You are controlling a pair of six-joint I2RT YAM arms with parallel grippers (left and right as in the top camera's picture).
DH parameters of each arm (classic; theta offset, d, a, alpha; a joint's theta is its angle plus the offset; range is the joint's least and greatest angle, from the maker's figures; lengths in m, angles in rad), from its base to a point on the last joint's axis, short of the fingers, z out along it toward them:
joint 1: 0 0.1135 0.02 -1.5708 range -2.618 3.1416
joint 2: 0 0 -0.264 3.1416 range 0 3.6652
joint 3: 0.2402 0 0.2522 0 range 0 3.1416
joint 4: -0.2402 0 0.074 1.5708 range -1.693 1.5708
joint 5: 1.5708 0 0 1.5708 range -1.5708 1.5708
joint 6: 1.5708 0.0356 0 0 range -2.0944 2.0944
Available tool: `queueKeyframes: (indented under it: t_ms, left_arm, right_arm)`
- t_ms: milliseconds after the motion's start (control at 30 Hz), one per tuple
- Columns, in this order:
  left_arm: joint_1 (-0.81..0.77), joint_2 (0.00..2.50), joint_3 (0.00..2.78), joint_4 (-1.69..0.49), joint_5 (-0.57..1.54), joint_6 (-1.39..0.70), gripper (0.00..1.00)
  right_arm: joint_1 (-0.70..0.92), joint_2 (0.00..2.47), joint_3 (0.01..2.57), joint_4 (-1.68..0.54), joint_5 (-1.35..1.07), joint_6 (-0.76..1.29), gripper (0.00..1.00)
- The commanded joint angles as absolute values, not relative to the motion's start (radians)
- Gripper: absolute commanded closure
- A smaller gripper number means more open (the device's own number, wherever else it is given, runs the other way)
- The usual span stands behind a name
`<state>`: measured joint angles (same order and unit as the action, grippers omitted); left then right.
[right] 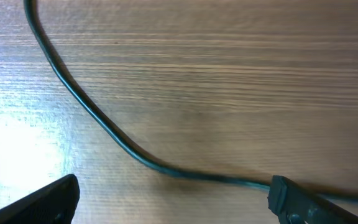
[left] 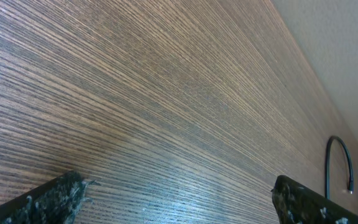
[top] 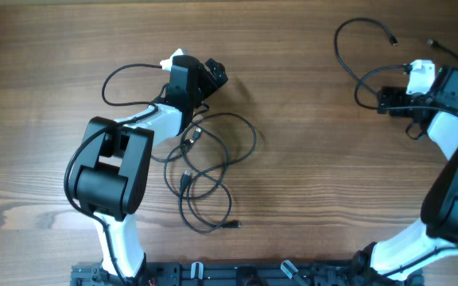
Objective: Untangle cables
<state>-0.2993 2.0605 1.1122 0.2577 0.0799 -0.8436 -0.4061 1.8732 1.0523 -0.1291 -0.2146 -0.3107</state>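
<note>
The cables [top: 188, 181] lie on the table [top: 308, 183] in two places. Most are a loose tangle left of centre, just beside the left arm's white forearm. Several thin black loops overlap there, with two small connectors [top: 193, 139] inside the bunch. One plug [top: 235, 225] trails out at the near edge.

A lone cable [top: 339, 44] lies well apart at the far right. It curls in an open arc and its plug end [top: 393, 41] points back towards the right arm. Its lower loop runs close to the right gripper [top: 382, 101]. In the right wrist view this strand [right: 104, 124] crosses the wood from upper left to lower right. It passes just ahead of the right gripper [right: 166, 208], whose jaws stand wide apart.

The left gripper [top: 217, 73] sits beyond the tangle, over bare wood. Its wrist view shows the jaws spread wide, with only wood grain between the fingertips [left: 48, 202]. A distant cable arc [left: 340, 162] shows at the right edge.

Each wrist carries a white block [top: 421, 75]; any print on it is too small to read.
</note>
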Motion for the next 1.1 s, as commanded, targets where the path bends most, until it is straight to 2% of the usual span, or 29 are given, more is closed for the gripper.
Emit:
queueKeyframes:
  t_ms: [0, 367, 633, 933, 1067]
  left_arm:
    - [-0.284, 2.134, 1.053, 0.206, 0.028, -0.842, 0.0]
    - [-0.283, 2.134, 1.053, 0.213, 0.028, -0.842, 0.0]
    - [-0.283, 2.134, 1.053, 0.212, 0.028, -0.842, 0.0]
    - [-0.283, 2.134, 1.053, 0.212, 0.028, -0.842, 0.0]
    - [-0.283, 2.134, 1.053, 0.212, 0.028, -0.842, 0.0]
  right_arm:
    - [-0.414, 1.774, 1.055, -0.198, -0.109, -0.34, 0.0]
    - [-0.448, 1.773, 1.048, -0.412, 0.08, -0.34, 0.0]
    - [-0.539, 1.868, 1.021, -0.346, -0.043, -0.34, 0.0]
    - [-0.545, 2.018, 1.021, -0.222, -0.078, -0.341, 0.0]
    - [-0.545, 2.098, 1.021, -0.104, -0.183, -0.34, 0.0]
